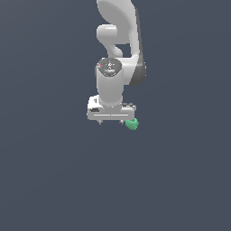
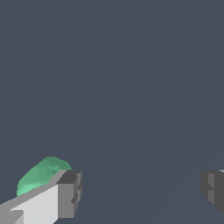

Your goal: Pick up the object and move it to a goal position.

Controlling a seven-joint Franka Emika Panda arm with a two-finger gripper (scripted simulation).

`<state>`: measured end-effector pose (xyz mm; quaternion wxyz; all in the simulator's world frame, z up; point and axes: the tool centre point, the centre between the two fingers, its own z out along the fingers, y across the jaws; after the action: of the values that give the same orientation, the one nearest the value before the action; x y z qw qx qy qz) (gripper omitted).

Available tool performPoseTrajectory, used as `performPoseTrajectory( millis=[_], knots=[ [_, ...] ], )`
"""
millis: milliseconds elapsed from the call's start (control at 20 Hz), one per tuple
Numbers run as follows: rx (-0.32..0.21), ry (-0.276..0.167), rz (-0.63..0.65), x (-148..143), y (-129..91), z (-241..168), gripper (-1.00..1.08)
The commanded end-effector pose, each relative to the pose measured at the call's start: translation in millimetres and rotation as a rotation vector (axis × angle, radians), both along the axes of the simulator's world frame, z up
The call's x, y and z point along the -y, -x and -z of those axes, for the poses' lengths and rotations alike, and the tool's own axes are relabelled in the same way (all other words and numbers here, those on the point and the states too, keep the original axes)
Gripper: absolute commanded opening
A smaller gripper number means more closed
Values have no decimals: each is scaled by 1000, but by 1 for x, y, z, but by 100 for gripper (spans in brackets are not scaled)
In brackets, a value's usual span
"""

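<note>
1. Lump [image 1: 131, 124]: tiny, bright green, roundish and a little blocky, lying on the dark table [image 1: 49, 180] just beside the gripper [image 1: 111, 122], toward the exterior view's right of it. Much smaller than the gripper.

2. Seen again in the wrist view as lump [image 2: 42, 174], sitting on the outer side of one finger [image 2: 65, 194] and partly hidden by it, not in the gap between the two fingers.

3. Jaws spread wide, nothing between them; only bare table showing in the gap in the wrist view. Second finger barely in view at the picture's edge.

4. Gripper pointing straight down under the white arm [image 1: 118, 40], low over the table. Touching the table or not: cannot tell from either view.

5. Likely reason for this placement: lined up for a top-down grasp, but off to one side, so the lump falls outside the fingers. Closing now would probably catch nothing, or nudge the lump away.

6. Judged stage: approach, grasp not yet made. Next move probably calls for a sideways shift toward the exterior view's right until the lump sits between the fingers, then closing.

7. Containers: none visible. No goal marker showing in either view, so the goal spot cannot be placed.
</note>
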<state>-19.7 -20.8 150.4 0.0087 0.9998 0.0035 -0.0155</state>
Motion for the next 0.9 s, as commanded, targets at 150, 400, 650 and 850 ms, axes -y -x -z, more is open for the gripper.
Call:
performPoseTrajectory(
  millis=[150,400,650,850],
  knots=[
    [-7,2,6,4,1,2,100],
    [-35,10,42,22,7,8,100],
    [-37,11,48,24,7,8,100],
    [-35,9,17,18,8,10,100]
  ],
)
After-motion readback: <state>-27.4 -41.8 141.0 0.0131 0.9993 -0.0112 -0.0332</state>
